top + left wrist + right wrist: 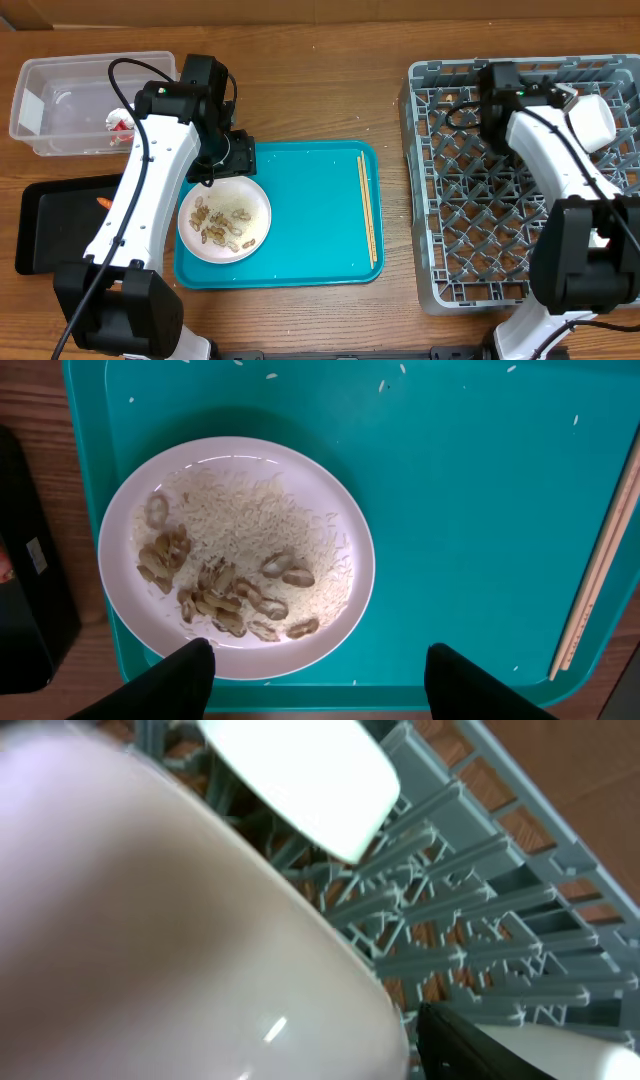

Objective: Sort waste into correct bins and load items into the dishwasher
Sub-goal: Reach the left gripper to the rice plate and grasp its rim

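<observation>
Plate [345, 510] of rice [250, 510] and peanuts [225, 605] lies just ahead of left gripper [315, 675]; fingers [170, 680] wide apart, holding nothing.

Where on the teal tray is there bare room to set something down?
Free: the middle of the teal plastic tray, between the round white plate of rice and peanuts and the pair of wooden chopsticks. Crowded: the tray's left side, where the open left claw hovers at the plate.
</observation>
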Robot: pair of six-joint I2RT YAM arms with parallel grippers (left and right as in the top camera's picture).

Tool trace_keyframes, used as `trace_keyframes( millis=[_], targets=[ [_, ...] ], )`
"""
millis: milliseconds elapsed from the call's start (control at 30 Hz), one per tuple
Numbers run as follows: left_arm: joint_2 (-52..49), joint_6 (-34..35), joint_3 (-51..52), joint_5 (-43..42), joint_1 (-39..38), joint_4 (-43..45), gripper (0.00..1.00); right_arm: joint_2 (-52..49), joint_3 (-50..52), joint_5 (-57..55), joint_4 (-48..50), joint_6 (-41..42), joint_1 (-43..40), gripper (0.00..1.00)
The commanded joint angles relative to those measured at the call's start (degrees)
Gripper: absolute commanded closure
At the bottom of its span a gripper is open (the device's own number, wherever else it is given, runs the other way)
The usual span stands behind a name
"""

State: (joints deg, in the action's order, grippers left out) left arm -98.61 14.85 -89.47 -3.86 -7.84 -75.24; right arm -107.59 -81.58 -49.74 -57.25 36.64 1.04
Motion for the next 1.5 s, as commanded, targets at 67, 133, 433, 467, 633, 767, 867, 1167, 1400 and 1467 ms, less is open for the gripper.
trace_keyframes(
  millis=[67,133,433,467,633,767,867,1167,1400,1467],
  targets=[
    [1.49,0.61,-1.01,-0.26,0.31,0.07,0.31,1.73,-3.30,-0.68,1.44,-4.24,1.29,0.33],
    [1.49,0.61,-1.01,-0.26,0.31,0.04,0.31,1.73,-3.30,1.14,2.47,-5.29,1.95,0.33],
    [1.49,0.59,-1.01,-0.24,0.31,-0.17,0.30,1.73,-3.30,9.51,0.33,-3.15,2.27,0.58],
    [1.49,0.59,-1.01,-0.24,0.31,-0.17,0.30,1.73,-3.30,8.28,-0.83,-0.48,2.12,0.58],
    [1.49,0.59,-1.01,-0.24,0.31,-0.15,0.30,1.73,-3.30,5.42,-3.69,6.27,1.14,0.58],
    [1.49,0.59,-1.01,-0.24,0.31,-0.15,0.30,1.73,-3.30,5.20,-2.43,5.62,1.09,0.57],
    [1.49,0.59,-1.01,-0.24,0.31,-0.15,0.30,1.73,-3.30,5.22,-0.87,4.87,1.09,0.56],
    [1.49,0.59,-1.01,-0.22,0.31,-0.11,0.30,1.73,-3.30,8.74,6.93,-13.99,1.09,0.30],
    [1.49,0.59,-1.01,-0.22,0.31,0.09,0.30,1.73,-3.30,9.40,1.60,-13.94,1.09,0.26],
    [1.49,0.57,-1.01,-0.22,0.31,0.07,0.30,1.84,-3.30,9.40,0.92,-13.86,1.14,0.25]
  ],
)
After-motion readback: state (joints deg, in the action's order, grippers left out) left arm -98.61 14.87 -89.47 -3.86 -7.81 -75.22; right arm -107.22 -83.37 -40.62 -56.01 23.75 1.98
